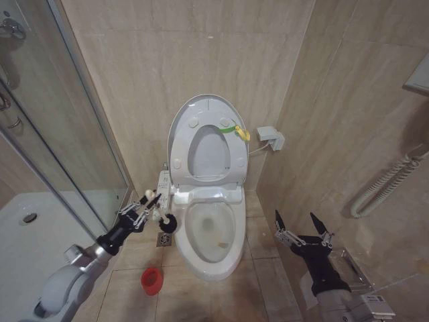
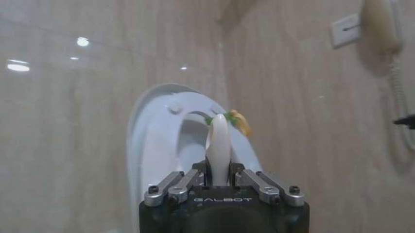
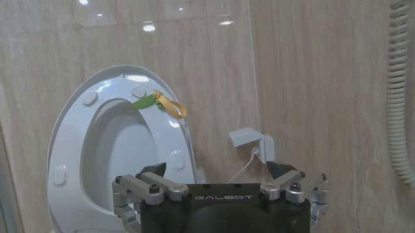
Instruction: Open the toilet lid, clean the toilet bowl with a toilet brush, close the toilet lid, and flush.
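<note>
toilet bowl (image 1: pixel 209 231) open, toilet lid (image 1: pixel 201 137) raised

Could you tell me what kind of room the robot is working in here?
A bathroom, most likely: a toilet with its lid raised stands against tiled walls, a glass shower screen is at the left, and the left pincer holds a toilet brush.

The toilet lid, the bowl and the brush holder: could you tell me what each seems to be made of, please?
Toilet lid: probably moulded plastic, glossy white, thin with round bumper pads. Toilet bowl: likely glazed ceramic, thick smooth shiny rim. Red holder: seemingly matte plastic, uniformly coloured. The left gripper grips the toilet brush.
</note>
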`<state>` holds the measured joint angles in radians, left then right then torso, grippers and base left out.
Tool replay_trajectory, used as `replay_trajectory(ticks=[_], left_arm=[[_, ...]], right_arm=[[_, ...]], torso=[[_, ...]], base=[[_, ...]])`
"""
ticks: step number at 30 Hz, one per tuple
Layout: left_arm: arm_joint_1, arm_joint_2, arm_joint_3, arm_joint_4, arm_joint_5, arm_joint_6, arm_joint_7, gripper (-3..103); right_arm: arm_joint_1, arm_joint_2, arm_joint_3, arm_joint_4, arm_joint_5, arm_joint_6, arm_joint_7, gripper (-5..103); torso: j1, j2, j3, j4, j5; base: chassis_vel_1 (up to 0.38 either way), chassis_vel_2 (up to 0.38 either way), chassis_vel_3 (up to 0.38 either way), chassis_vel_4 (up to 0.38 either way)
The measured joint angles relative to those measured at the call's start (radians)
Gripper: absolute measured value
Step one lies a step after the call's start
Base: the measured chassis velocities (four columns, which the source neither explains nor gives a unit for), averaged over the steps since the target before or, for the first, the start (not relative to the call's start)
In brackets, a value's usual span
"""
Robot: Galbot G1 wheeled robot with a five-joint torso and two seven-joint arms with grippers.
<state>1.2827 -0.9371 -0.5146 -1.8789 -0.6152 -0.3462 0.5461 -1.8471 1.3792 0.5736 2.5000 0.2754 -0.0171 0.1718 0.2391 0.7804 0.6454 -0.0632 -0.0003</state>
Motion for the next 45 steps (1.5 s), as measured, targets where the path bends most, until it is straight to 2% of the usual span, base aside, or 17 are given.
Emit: replay_trajectory(ticks=[7,11,15,18,20,21,22,26,35,45], left_arm=[[-0.093,0.021,0.086,0.022,-0.024,-0.007,0.051,21],[-0.193,0.029,0.163,0.084,-0.089,-0.014,0.102,21],[-0.244,0.024,0.214,0.127,-0.142,-0.016,0.114,21],[-0.320,-0.005,0.292,0.195,-0.176,-0.014,0.118,21],[-0.333,-0.012,0.306,0.209,-0.179,-0.013,0.118,21],[-0.365,-0.031,0.339,0.246,-0.191,-0.013,0.118,21],[-0.386,-0.045,0.364,0.275,-0.197,-0.013,0.118,21],[-0.425,-0.089,0.412,0.346,-0.205,-0.016,0.123,21],[-0.463,-0.198,0.472,0.496,-0.272,-0.017,0.098,21],[-0.479,-0.273,0.498,0.620,-0.250,-0.016,0.092,21]], right_arm=[[0.000,0.000,0.000,0.000,0.000,0.000,0.000,100],[0.000,0.000,0.000,0.000,0.000,0.000,0.000,100],[0.000,0.000,0.000,0.000,0.000,0.000,0.000,100],[0.000,0.000,0.000,0.000,0.000,0.000,0.000,100],[0.000,0.000,0.000,0.000,0.000,0.000,0.000,100],[0.000,0.000,0.000,0.000,0.000,0.000,0.000,100],[0.000,0.000,0.000,0.000,0.000,0.000,0.000,100],[0.000,0.000,0.000,0.000,0.000,0.000,0.000,100],[0.000,0.000,0.000,0.000,0.000,0.000,0.000,100],[0.000,0.000,0.000,0.000,0.000,0.000,0.000,100]], torso=[[0.000,0.000,0.000,0.0004,0.0003],[0.000,0.000,0.000,0.0002,0.0004],[0.000,0.000,0.000,0.0005,0.0004],[0.000,0.000,0.000,0.0003,0.0006],[0.000,0.000,0.000,0.0003,0.0003],[0.000,0.000,0.000,-0.0002,0.0002],[0.000,0.000,0.000,0.0003,0.0007],[0.000,0.000,0.000,0.0001,0.0002],[0.000,0.000,0.000,0.0003,0.0003],[0.000,0.000,0.000,0.0003,0.0005]], base=[[0.000,0.000,0.000,0.000],[0.000,0.000,0.000,0.000],[0.000,0.000,0.000,0.000],[0.000,0.000,0.000,0.000],[0.000,0.000,0.000,0.000],[0.000,0.000,0.000,0.000],[0.000,0.000,0.000,0.000],[0.000,0.000,0.000,0.000],[0.000,0.000,0.000,0.000],[0.000,0.000,0.000,0.000]])
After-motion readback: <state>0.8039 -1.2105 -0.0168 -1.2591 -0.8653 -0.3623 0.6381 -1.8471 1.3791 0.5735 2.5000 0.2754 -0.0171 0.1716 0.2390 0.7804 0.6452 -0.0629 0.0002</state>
